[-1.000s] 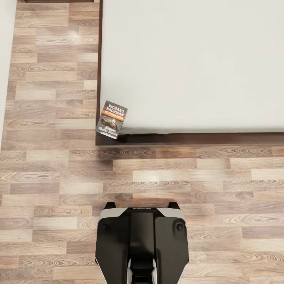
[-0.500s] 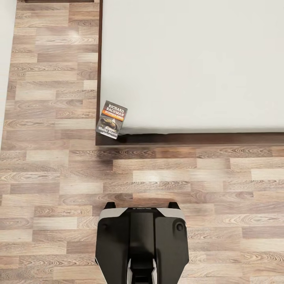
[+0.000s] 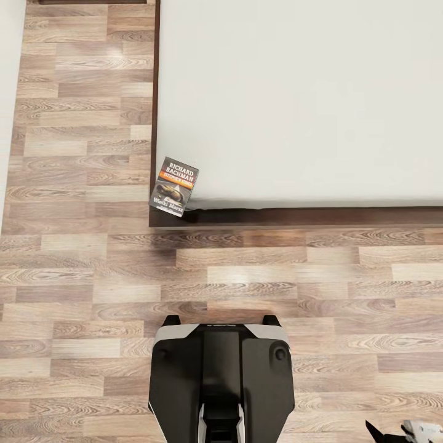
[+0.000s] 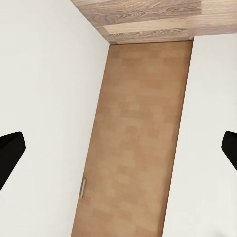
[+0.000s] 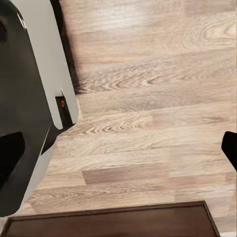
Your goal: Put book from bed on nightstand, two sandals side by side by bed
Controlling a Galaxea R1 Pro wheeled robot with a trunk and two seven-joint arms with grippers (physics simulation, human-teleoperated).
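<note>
Book (image 3: pixel 175 186) overhangs the bed's (image 3: pixel 295 98) near-left corner; left tool (image 4: pixel 118 153) and right tool (image 5: pixel 118 150) gape wide, seemingly empty.

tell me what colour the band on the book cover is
Orange, across the dark grey cover of the book; clearest in the head view.

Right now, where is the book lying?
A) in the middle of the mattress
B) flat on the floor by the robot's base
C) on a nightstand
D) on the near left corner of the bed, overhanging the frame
D: the book sits at the bed's near left corner, overhanging the frame edge.
</note>
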